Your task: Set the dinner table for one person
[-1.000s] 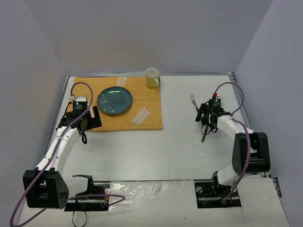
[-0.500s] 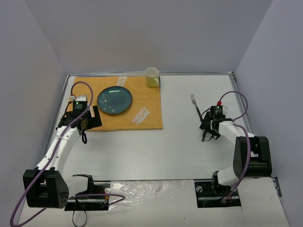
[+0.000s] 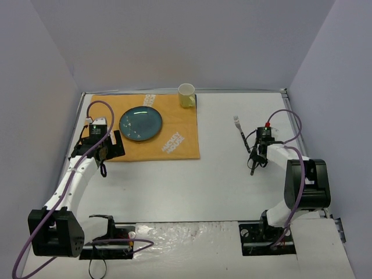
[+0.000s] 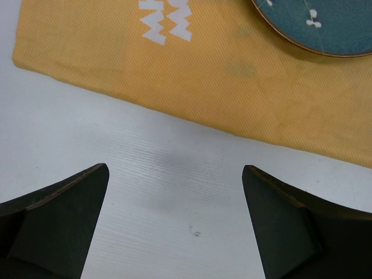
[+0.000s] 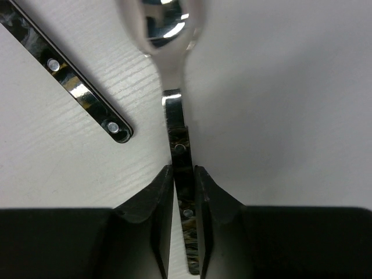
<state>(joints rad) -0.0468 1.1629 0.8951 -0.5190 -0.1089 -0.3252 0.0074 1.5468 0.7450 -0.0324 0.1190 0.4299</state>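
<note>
Our right end effector [image 5: 183, 174] has shifted and turned over the cutlery within the last second. It now pinches the spoon [image 5: 165, 23] by its handle, jaws narrow around it, on the right side of the white bench [image 3: 174, 192], just beside the fork [image 3: 237, 122]. Our left end effector [image 4: 174, 174] hangs wide and empty at the near edge of the orange mat [image 3: 174, 139], which carries the plate [image 3: 140, 123], the cup [image 3: 186, 95] at its far corner. We judge the spoon ready to carry across.
</note>
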